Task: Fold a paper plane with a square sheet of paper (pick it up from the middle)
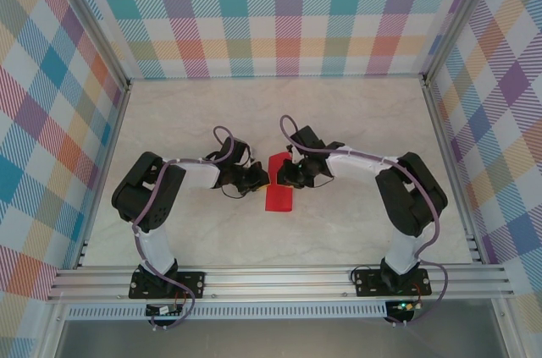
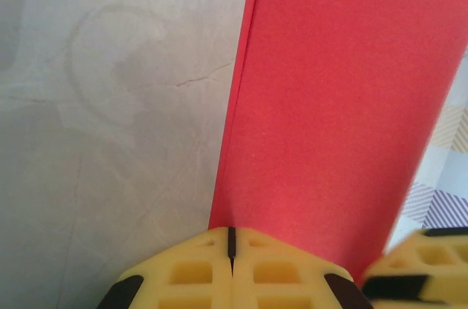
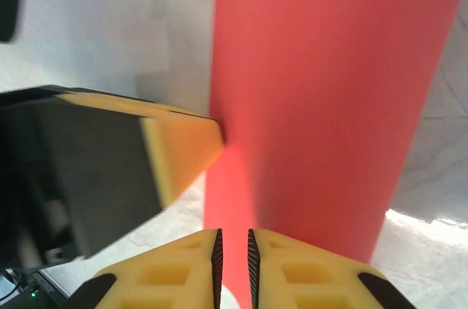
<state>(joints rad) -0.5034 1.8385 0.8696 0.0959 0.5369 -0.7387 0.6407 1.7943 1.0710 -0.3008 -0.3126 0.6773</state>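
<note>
Left arm (image 1: 152,193): black and white, elbow out to the left, forearm reaching in toward the middle of the table (image 1: 195,112).
Left gripper (image 2: 231,236): yellow fingers pressed together, with only a hairline seam between them. The tips meet the left long edge of the red paper. The finger bodies are cut off by the lower edge of the left wrist view. Whether any paper is caught in the seam cannot be told.
Red paper (image 1: 279,195): a narrow strip at mid-table, running near to far, directly between the two grippers.
Red paper, hidden parts: from above, the far end is partly covered by the right gripper. In both wrist views the ends run out of frame.
Red paper, left edge: in the left wrist view a thin second line follows this edge, like stacked layers.
Red paper, lie: whether it lies flat or is lifted is hard to make out.
Right gripper (image 3: 234,236): yellow fingers drawn close, with a slim slot left between them and red showing in the slot. From above it sits at the strip's right edge, toward the far end. Whether it pinches the paper or only stands over it cannot be told.
Right arm (image 1: 406,193): black and white, elbow out to the right, forearm reaching left to the strip.
</note>
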